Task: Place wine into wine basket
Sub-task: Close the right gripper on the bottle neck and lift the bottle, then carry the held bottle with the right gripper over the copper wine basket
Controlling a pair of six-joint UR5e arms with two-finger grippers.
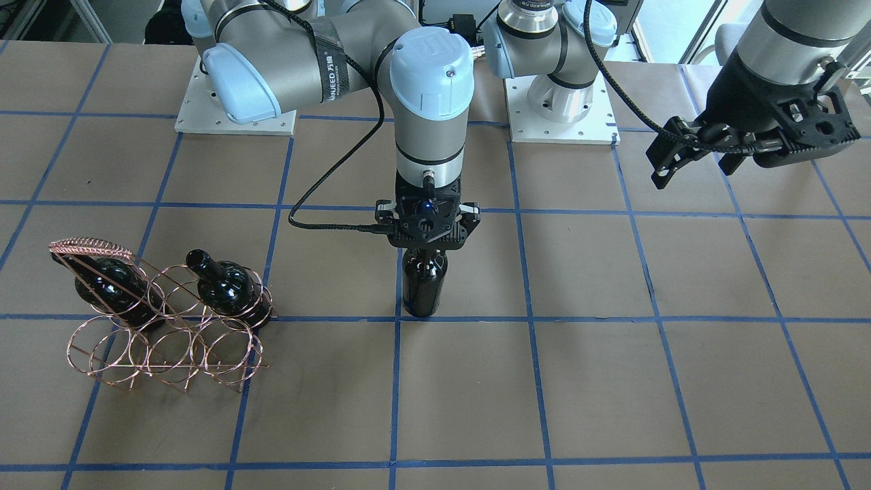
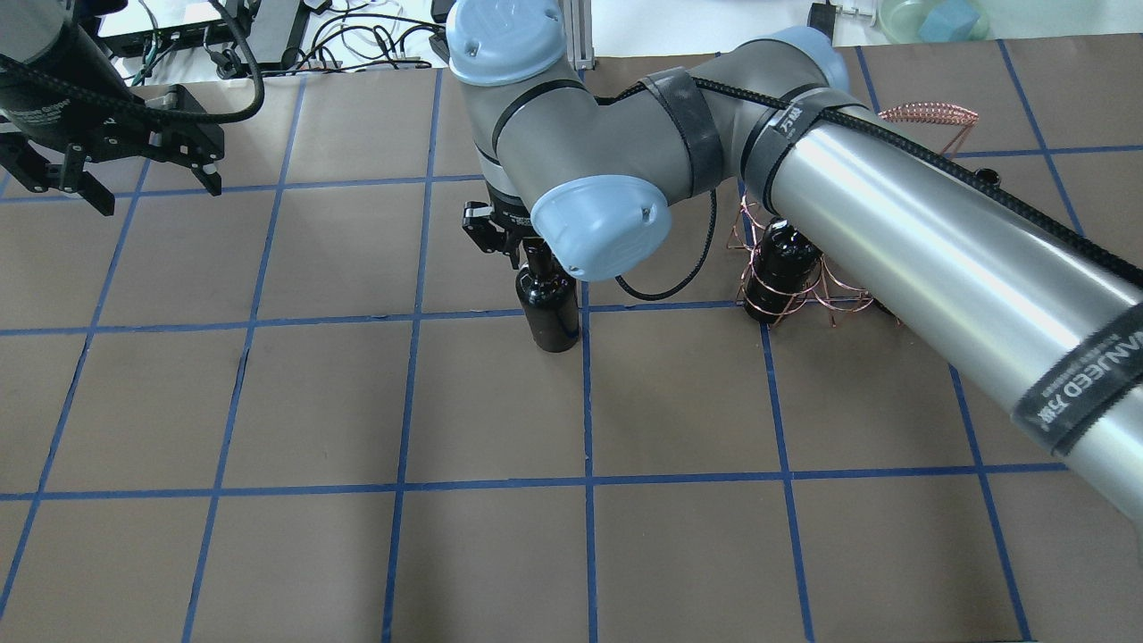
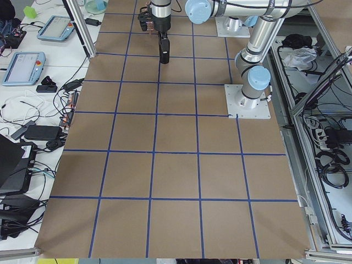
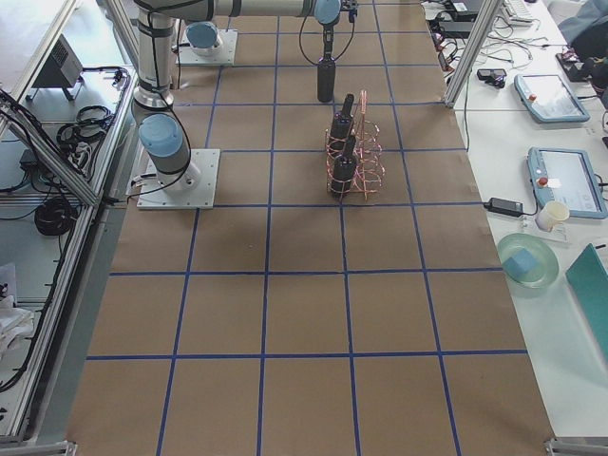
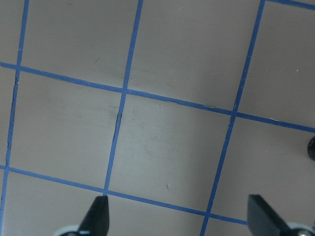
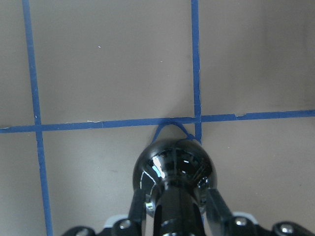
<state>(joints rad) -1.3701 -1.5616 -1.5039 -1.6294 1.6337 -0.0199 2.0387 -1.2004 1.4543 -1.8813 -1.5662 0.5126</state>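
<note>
Robotics lab — paper-covered table (image 3: 176, 176) gridded in blue tape (image 3: 165, 114), arm bases (image 3: 250, 99) bolted at its edge, teach pendants (image 3: 22, 67) and cable tangles (image 3: 333, 159) beside it — aluminium framing (image 3: 78, 27) around it.

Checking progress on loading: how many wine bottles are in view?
3. Handle-end bottle and far-end bottle sit tilted in the wine basket; the third bottle is upright, neck in the right hand.
</note>
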